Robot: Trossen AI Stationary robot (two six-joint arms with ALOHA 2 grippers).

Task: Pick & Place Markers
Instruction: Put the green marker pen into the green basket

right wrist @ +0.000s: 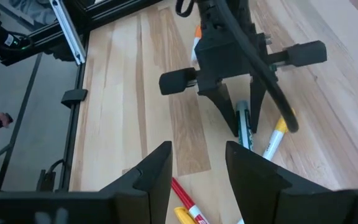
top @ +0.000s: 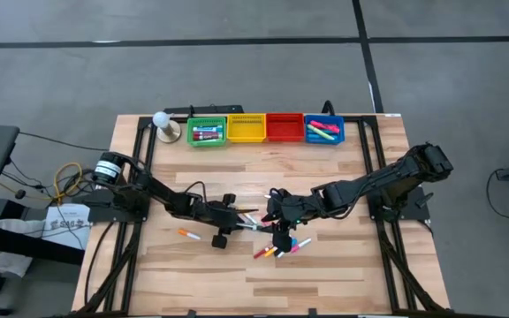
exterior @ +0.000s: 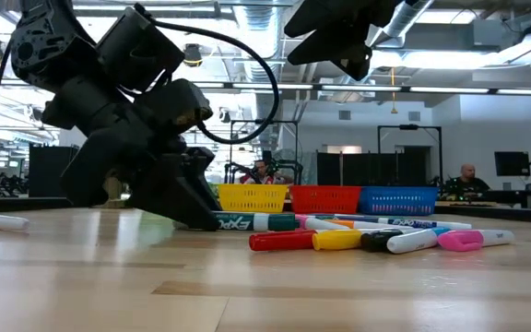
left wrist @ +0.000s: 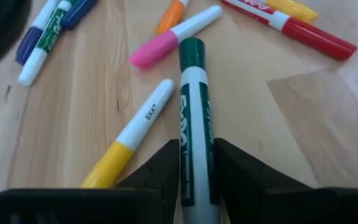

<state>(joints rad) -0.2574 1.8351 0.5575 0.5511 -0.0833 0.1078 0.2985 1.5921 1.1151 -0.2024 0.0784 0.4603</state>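
A green-capped white marker (left wrist: 194, 106) lies flat on the wooden table, and my left gripper (top: 252, 222) is closing on its barrel, fingers down at the tabletop (exterior: 192, 214). Several more markers lie loose around it: a yellow-capped one (left wrist: 126, 140), a pink-capped one (left wrist: 166, 38), a red one (left wrist: 303, 30), and a cluster near the table's middle (top: 281, 247). An orange-capped marker (top: 188, 234) lies apart on the left. My right gripper (right wrist: 197, 168) hangs open well above the table (top: 269, 215), facing the left gripper, with nothing between its fingers. My left gripper has the green marker's white barrel (left wrist: 196, 171), toward the end away from the cap, between its two fingers (left wrist: 161, 174). The fingers slant down from the table's left and lie along the marker. The marker rests flat on the table, its cap pointing away from the gripper.
Four small bins stand in a row at the table's far edge: green (top: 206, 131), yellow (top: 246, 128), red (top: 284, 126), blue (top: 324, 130); the green and blue hold markers. A white ball on a stand (top: 163, 124) sits left of them. Bare wood lies near the front edge.
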